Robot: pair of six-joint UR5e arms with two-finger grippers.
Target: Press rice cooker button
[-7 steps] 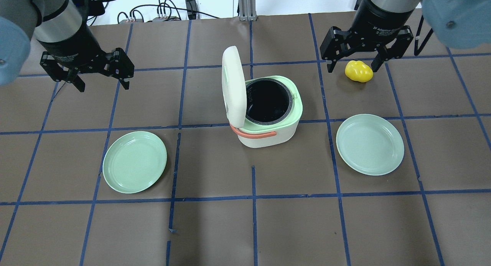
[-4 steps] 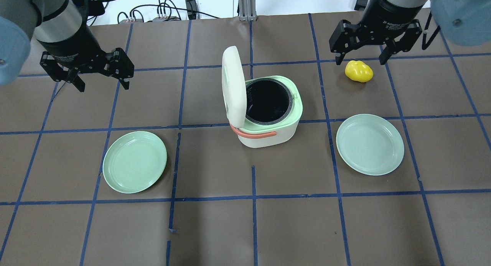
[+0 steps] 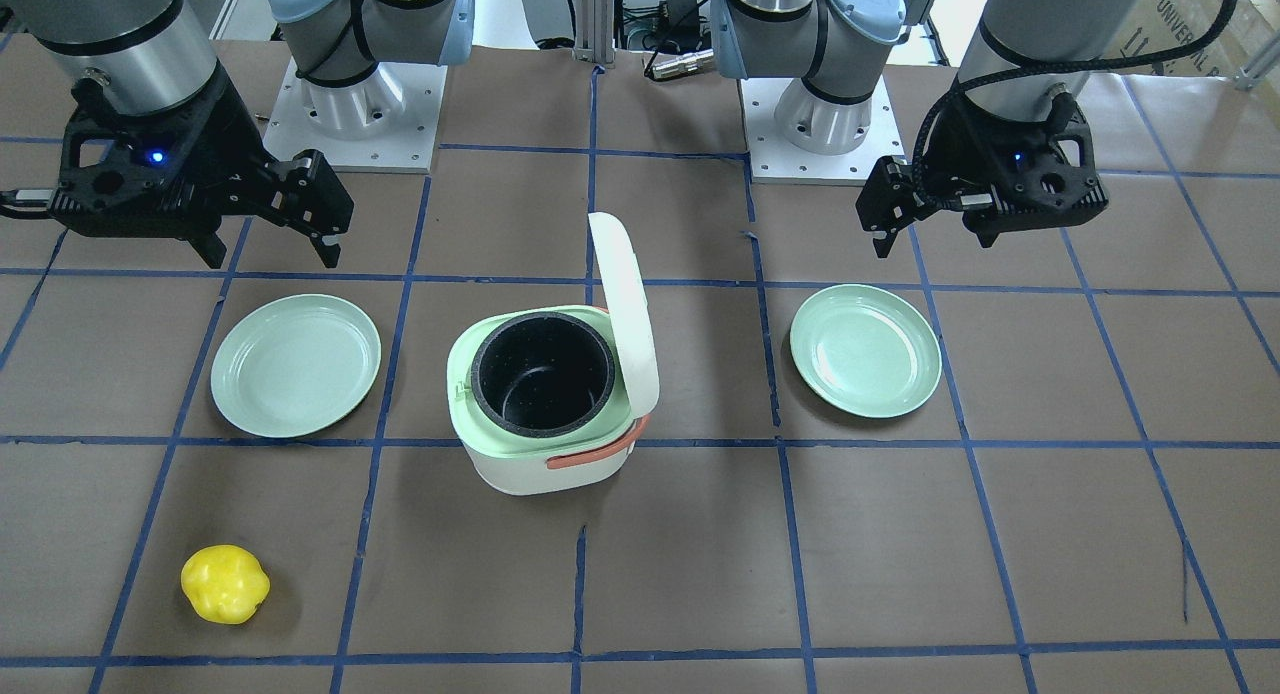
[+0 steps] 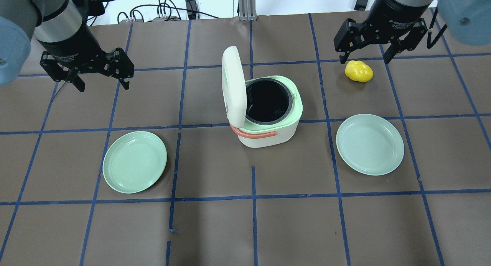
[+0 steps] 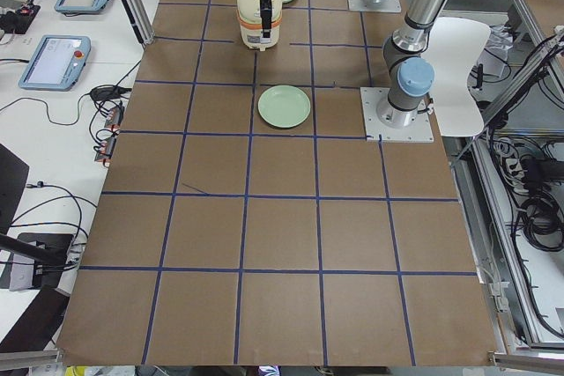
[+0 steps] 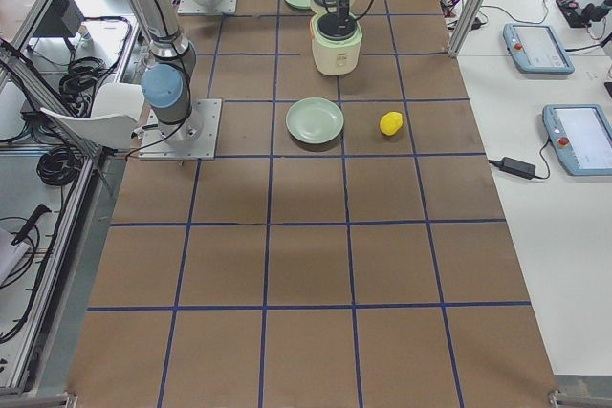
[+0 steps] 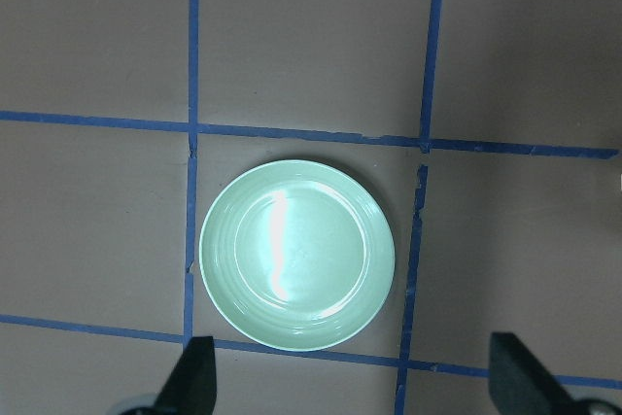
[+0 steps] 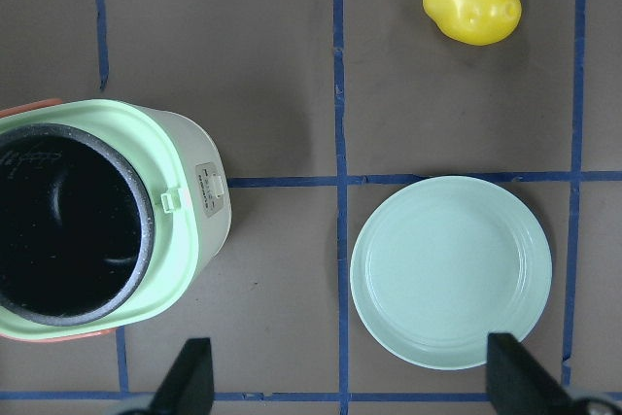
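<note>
The white and pale green rice cooker (image 4: 268, 116) stands mid-table with its lid (image 4: 233, 86) swung up and its black pot showing. It also shows in the front view (image 3: 540, 414). A small button panel (image 8: 208, 191) is on its side wall in the right wrist view. My left gripper (image 4: 103, 86) is open and empty, high over the table to the cooker's left. My right gripper (image 4: 364, 58) is open and empty, high at the far right, just beyond a yellow toy pepper (image 4: 358, 71).
One green plate (image 4: 134, 161) lies near left of the cooker, under the left wrist camera (image 7: 296, 255). Another green plate (image 4: 370, 144) lies near right, seen in the right wrist view (image 8: 450, 271). Cables lie beyond the table's far edge.
My right gripper has moved away from the yellow pepper, toward the far right of the table. The left arm and the cooker have not moved.
</note>
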